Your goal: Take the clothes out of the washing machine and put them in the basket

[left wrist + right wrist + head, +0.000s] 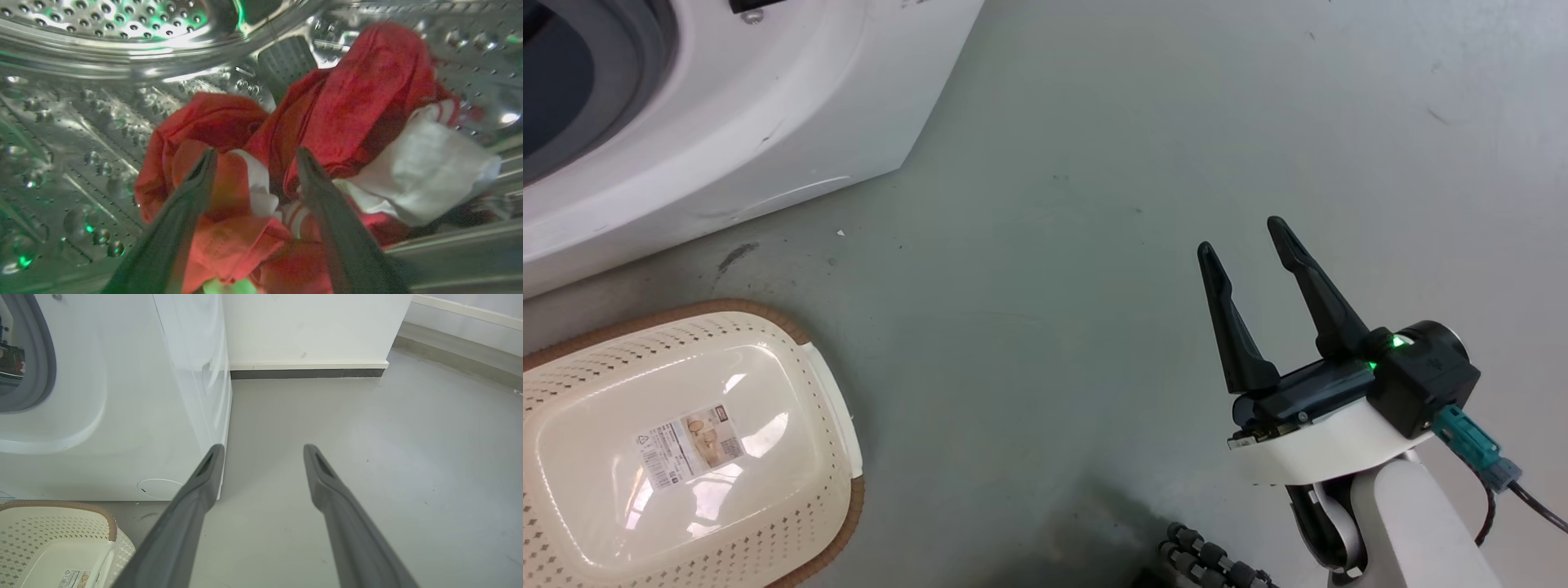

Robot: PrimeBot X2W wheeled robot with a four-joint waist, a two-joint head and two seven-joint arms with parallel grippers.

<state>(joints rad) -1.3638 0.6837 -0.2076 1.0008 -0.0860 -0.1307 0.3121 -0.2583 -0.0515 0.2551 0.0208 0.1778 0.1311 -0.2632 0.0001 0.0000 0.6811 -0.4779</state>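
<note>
The washing machine (792, 106) holds the clothes (359, 94), a red heap with white panels lying against the perforated drum (106, 20). The heap's long axis runs from lower left to upper right of the left wrist view. The left end effector (256, 157) is spread wide, with a fold of red and white cloth between its fingers (whether they touch it cannot be told). The basket (837, 408) sits on the floor (1111, 163) just before the machine, a label (690, 447) on its bottom. The right end effector (1240, 235) hangs wide open over the floor, fingers pointing up the head view.
</note>
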